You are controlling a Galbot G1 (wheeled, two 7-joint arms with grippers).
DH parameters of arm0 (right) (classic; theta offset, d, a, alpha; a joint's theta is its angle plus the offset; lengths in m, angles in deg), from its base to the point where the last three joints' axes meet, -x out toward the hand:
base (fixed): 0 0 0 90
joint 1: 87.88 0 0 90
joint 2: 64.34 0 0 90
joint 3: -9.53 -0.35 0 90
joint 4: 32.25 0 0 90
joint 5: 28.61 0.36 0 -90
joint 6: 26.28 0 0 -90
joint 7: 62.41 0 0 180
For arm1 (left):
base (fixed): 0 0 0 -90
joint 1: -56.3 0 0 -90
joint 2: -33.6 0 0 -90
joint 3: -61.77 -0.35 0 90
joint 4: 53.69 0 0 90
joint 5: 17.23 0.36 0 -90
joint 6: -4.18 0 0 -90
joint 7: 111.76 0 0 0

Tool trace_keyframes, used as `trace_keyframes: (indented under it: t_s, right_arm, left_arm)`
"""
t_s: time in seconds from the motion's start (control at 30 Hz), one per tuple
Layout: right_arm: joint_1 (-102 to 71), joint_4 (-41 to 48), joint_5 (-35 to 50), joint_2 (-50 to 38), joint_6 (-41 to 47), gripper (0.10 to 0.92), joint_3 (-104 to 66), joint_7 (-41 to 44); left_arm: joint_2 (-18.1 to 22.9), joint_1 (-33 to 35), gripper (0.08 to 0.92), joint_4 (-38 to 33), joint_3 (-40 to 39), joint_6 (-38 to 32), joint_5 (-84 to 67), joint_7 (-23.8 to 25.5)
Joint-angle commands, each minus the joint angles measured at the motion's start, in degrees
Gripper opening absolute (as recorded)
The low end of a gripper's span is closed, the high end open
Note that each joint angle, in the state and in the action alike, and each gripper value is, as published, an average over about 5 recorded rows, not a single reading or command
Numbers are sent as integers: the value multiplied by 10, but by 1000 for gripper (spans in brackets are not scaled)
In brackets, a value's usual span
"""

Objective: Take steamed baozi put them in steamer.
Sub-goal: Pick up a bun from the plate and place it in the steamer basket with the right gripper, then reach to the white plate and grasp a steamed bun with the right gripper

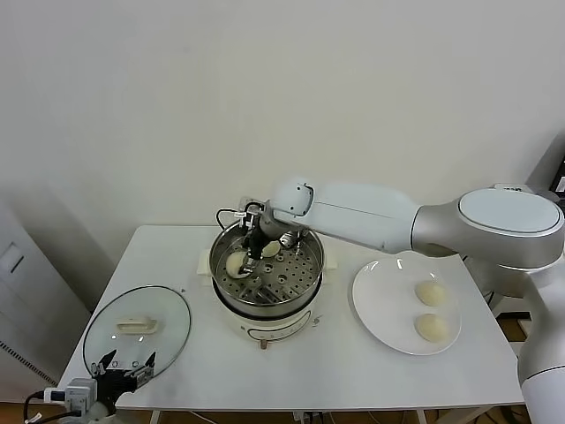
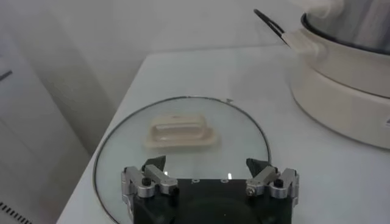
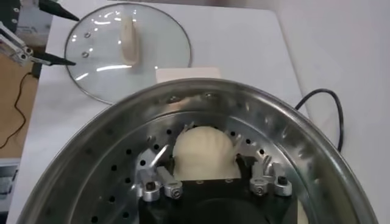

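A glass lid (image 1: 138, 329) lies flat on the white table (image 1: 335, 375), left of a white plate (image 1: 381, 305).

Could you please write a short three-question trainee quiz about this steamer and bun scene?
1. How many cream-white round dough buns lie on the flat white plate?
2. True or false: the round glass lid covers the shiny stainless-steel steamer basket.
3. Which gripper is inside the basket: A left gripper, B right gripper?

Key: 1. Two. 2. False; it lies on the white table. 3. B, around a bun.
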Motion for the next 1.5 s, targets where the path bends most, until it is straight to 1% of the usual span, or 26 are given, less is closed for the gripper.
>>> trace_keyframes:
  t_s: [0.03, 0.2, 0.33, 0.47, 0.6, 0.83, 1.1, 1.5]
  right_arm:
    - [82, -34, -2, -76, -14, 817, 22, 75]
    - [201, -104, -27, -210, -49, 823, 109, 161]
    - [237, -143, -89, -309, -81, 823, 169, 214]
    - [229, -149, -167, -389, -115, 823, 187, 258]
    - [186, -139, -221, -434, -142, 823, 164, 281]
    - [61, -106, -315, -460, -189, 823, 73, 306]
    - [-85, -60, -433, -459, -238, 823, -50, 329]
    - [-224, 1, -508, -423, -271, 823, -166, 327]
  left_arm:
    - [-2, 1, 823, 0, 0, 0, 0, 1]
    - [-5, -3, 823, -1, -4, 0, 0, 1]
    - [-5, -5, 823, -4, -4, 1, -1, 1]
    - [-6, -4, 823, -7, -4, 2, -1, 1]
    - [-7, -3, 823, -8, -4, 3, -1, 0]
    - [-7, -3, 823, -10, -3, 3, 0, 0]
    - [-7, -3, 823, -10, -4, 5, 0, 0]
    - [-8, -5, 823, -7, -6, 5, 1, 0]
